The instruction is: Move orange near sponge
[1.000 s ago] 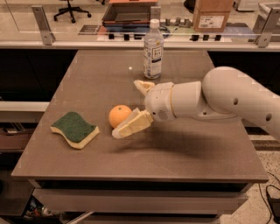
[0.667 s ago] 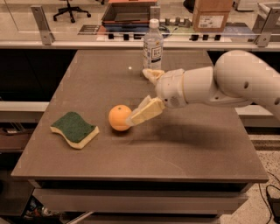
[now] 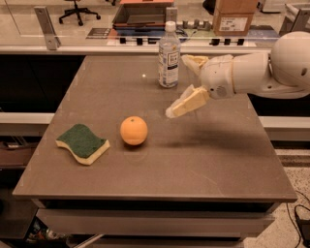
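Note:
The orange (image 3: 133, 130) rests on the brown table (image 3: 218, 160), a short gap to the right of the sponge (image 3: 82, 143). The sponge lies flat with its dark green top up and its pale yellow base showing at the edge. My gripper (image 3: 180, 87) hangs above the table, up and to the right of the orange and apart from it. Its two cream fingers (image 3: 189, 100) are spread open and hold nothing. The white arm reaches in from the right edge.
A clear water bottle (image 3: 169, 55) stands upright at the back of the table, just left of the gripper. Behind the table runs a rail, with a cardboard box (image 3: 234, 15) and a dark tray (image 3: 140, 14) beyond it.
The gripper has drawn back from the orange, moving up and to the right. The orange stays on the table beside the sponge.

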`<state>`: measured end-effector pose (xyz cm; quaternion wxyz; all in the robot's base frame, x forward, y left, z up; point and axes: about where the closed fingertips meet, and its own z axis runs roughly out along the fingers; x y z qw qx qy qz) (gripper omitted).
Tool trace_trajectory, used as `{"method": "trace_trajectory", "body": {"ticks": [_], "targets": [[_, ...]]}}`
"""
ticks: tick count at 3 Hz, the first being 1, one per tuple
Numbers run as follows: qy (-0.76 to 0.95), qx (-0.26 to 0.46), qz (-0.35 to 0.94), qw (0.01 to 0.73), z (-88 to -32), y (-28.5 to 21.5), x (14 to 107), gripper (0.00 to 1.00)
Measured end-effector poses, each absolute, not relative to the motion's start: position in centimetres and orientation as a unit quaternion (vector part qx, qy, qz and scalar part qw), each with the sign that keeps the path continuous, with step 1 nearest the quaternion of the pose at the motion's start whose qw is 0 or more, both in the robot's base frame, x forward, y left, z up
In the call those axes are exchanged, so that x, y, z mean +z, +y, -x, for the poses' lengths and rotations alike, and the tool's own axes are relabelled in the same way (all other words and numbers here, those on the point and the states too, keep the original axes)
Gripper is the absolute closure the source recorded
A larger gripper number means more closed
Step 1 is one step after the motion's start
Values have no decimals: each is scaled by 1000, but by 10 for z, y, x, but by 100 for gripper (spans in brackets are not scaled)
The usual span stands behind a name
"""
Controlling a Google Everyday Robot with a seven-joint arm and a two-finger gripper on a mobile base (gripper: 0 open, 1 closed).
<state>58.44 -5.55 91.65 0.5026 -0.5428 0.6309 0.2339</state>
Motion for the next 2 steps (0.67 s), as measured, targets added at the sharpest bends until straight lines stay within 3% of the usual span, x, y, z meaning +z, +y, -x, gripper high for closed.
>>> {"method": "trace_trajectory", "body": {"ticks": [2], "targets": [[636, 206, 535, 516, -587, -85, 936, 0]]}}
